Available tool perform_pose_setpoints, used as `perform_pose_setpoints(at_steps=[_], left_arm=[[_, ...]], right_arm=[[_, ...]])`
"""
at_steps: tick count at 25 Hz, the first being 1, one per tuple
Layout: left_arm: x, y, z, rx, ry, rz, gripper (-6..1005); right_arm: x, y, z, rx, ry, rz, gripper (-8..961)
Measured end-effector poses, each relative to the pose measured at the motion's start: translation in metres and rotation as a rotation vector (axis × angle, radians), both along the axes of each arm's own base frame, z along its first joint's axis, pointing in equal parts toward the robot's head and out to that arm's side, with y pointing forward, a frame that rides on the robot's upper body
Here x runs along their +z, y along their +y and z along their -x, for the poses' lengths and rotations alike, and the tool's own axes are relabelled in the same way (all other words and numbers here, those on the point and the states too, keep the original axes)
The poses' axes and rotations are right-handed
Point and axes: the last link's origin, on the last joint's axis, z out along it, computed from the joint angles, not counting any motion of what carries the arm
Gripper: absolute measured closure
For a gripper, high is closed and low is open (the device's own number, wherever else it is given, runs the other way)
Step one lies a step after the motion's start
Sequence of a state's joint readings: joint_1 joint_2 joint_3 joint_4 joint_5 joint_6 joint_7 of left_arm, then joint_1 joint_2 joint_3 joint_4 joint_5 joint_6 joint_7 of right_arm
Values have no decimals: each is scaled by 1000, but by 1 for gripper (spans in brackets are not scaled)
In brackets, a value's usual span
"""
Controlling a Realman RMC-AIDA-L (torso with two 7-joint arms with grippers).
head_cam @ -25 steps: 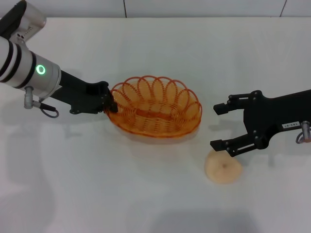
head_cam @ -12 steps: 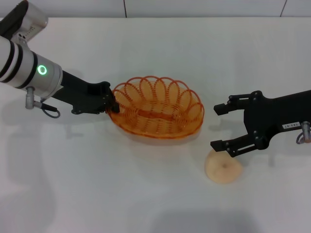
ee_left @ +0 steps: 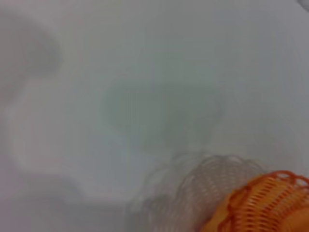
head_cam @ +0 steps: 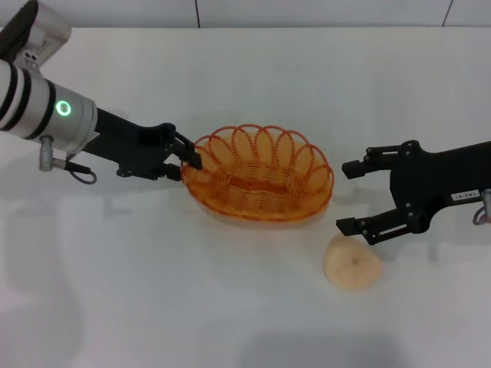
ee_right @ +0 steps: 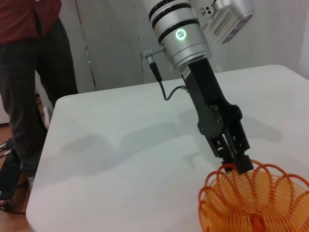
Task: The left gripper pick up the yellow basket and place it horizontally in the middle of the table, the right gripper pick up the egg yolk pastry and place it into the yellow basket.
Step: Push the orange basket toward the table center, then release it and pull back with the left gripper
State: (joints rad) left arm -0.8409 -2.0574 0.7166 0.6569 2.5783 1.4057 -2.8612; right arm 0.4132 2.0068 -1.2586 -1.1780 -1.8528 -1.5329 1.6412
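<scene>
The yellow basket [head_cam: 261, 208] is an orange-yellow wire oval near the middle of the white table [head_cam: 192, 307]. My left gripper [head_cam: 189, 159] is opening on the rim at the basket's left end. In the left wrist view the basket [ee_left: 263, 203] shows with its shadow set apart from it, but it rests on the table. The egg yolk pastry [head_cam: 352, 263] lies on the table, right of the basket and nearer to me. My right gripper [head_cam: 344, 197] is open and empty, just behind and above the pastry. The right wrist view shows the left gripper [ee_right: 237, 163] on the basket's rim [ee_right: 251, 193].
A person in a red top and dark trousers [ee_right: 29, 72] stands beyond the table's far end in the right wrist view. The table's edge [ee_right: 43, 159] runs close by that person.
My left gripper has carried the basket to the right and slightly nearer, closer to the right gripper. The right gripper and the pastry have hardly moved.
</scene>
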Motion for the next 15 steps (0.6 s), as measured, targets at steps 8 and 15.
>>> perform_pose_setpoints(at_steps=[8, 15], left_arm=[[11, 0, -5, -62, -56, -2, 478], [42, 6, -7, -197, -100, -110, 178]], right_arm=[[1, 0, -2, -9, 6, -3, 85], [0, 1, -1, -14, 10, -5, 85]])
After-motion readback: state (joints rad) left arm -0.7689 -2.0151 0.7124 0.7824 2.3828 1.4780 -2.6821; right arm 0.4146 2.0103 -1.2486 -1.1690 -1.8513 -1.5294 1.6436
